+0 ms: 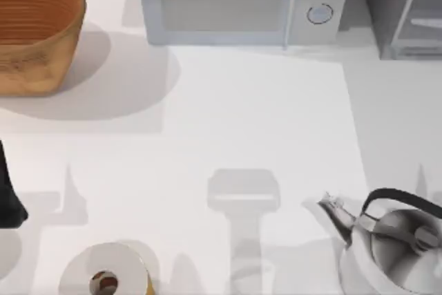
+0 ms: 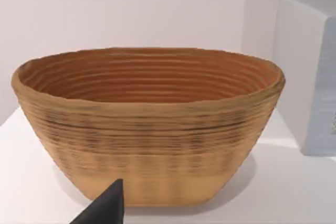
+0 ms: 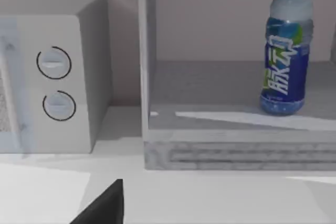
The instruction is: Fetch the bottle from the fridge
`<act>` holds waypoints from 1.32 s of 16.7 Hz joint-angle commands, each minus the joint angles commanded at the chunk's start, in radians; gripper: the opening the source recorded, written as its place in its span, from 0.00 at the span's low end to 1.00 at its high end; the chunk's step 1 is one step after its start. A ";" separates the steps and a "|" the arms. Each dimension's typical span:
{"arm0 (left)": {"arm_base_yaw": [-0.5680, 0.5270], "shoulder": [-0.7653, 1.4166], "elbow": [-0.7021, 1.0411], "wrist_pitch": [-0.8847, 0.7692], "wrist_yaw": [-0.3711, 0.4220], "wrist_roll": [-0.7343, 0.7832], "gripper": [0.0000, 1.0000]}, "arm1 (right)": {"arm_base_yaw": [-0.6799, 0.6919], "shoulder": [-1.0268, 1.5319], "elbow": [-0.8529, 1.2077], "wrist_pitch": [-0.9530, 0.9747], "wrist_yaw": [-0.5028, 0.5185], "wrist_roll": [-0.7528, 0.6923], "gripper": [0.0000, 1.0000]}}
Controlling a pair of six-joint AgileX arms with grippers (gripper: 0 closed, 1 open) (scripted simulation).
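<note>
The fridge (image 1: 404,12) is the dark grey box at the table's back right corner. In the right wrist view the fridge (image 3: 210,87) shows its inside, with a pale frame post at one side. The bottle (image 3: 286,51) stands upright on the fridge's shelf, with a blue cap and a blue label. A dark part of my right gripper (image 3: 105,205) sits low in that view, well short of the fridge and apart from the bottle. My left arm (image 1: 10,191) rests at the table's left edge. My left gripper (image 2: 105,208) faces the basket.
A woven basket (image 1: 34,32) stands at the back left. The grey microwave (image 1: 235,1) with two round dials stands at the back centre, beside the fridge. A metal kettle (image 1: 394,240) is at the front right. A paper roll (image 1: 107,274) lies at the front left.
</note>
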 joint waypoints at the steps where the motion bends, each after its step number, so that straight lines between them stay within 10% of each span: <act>1: 0.000 0.000 0.000 0.000 0.000 0.000 1.00 | 0.000 0.000 0.000 0.000 0.000 0.000 1.00; 8: 0.000 0.000 0.000 0.000 0.000 0.000 1.00 | -0.077 0.219 0.030 0.220 -0.074 -0.004 1.00; 22: 0.000 0.000 0.000 0.000 0.000 0.000 1.00 | -0.440 1.488 0.142 1.322 -0.423 0.014 1.00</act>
